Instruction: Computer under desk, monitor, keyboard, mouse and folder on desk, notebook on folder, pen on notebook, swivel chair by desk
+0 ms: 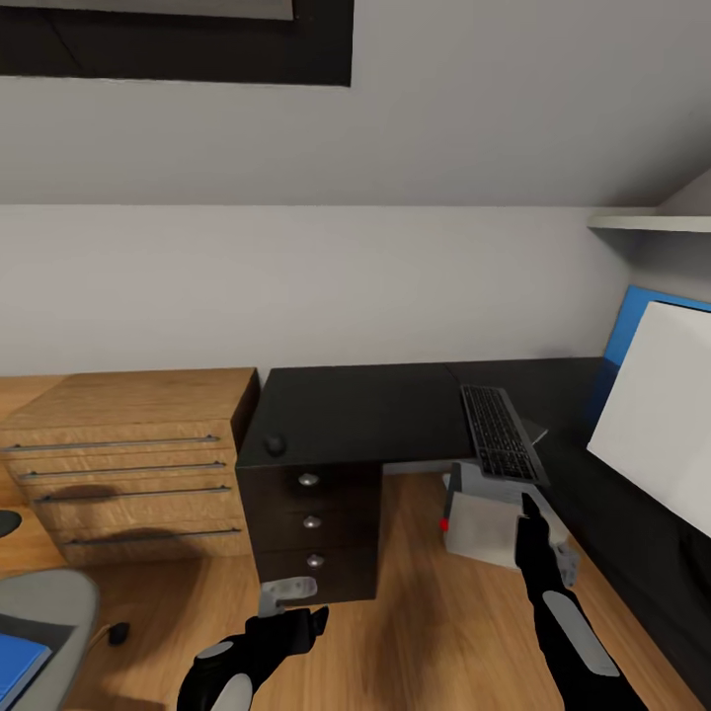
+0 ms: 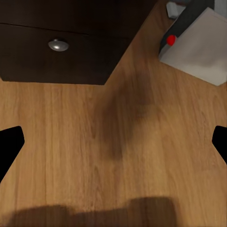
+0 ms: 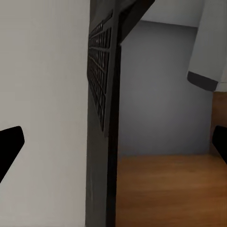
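A black keyboard [image 1: 504, 433] lies on the black desk [image 1: 365, 405], its near end hanging past the desk edge. The keyboard [image 3: 100, 80] fills the middle of the right wrist view, seen edge-on. My right gripper [image 1: 530, 515] is open just below that overhanging end, nothing between its fingers. A dark mouse [image 1: 275, 445] rests at the desk's left front corner. The white-screened monitor [image 1: 657, 415] stands at the right. The grey computer [image 1: 484, 523] with a red light sits on the floor under the desk, and the computer [image 2: 196, 45] shows beyond my open left gripper [image 1: 294, 604], low over the floor. The blue folder [image 1: 20, 667] lies on the grey swivel chair [image 1: 44, 617].
A wooden dresser [image 1: 128, 464] stands left of the desk. The desk's drawer unit [image 1: 311, 523] with round knobs is just ahead of my left arm. A white shelf [image 1: 652, 224] hangs on the wall at upper right. Wooden floor [image 2: 113, 142] lies under the left gripper.
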You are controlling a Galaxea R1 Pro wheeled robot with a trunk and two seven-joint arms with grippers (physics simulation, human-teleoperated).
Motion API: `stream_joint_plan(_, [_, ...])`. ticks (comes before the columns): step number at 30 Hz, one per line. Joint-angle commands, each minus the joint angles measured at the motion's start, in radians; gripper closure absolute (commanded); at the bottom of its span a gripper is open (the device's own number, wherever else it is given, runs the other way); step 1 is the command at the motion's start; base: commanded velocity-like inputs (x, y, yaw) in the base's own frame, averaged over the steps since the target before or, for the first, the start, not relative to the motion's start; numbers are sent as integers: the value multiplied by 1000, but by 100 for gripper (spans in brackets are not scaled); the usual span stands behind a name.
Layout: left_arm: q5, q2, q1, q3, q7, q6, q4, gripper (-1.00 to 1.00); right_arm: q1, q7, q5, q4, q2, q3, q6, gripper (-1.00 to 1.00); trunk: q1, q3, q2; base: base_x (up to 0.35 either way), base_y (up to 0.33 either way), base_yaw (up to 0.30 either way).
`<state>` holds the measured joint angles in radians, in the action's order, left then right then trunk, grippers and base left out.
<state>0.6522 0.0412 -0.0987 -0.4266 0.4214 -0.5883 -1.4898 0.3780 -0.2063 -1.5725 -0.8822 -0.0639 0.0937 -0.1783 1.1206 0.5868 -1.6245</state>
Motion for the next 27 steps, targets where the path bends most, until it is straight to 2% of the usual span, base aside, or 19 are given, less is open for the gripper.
stream_joint_plan(1, [10,1,-1,-3,9,-1,-1,-100,1,-6,-11,0,0,-1,-3,-100,0,1,0,234,0,0])
stream_joint_plan(17, [11,2,-1,-37,8,-2,6,-100,0,-5,-11,2,0,0,-3,-100,0,1,0,127,0,0])
stream_joint_plan(27, [11,5,-1,-54,8,-4,7,-100,0,-5,-11,2,0,1,-3,-100,0,1,0,24,0,0])
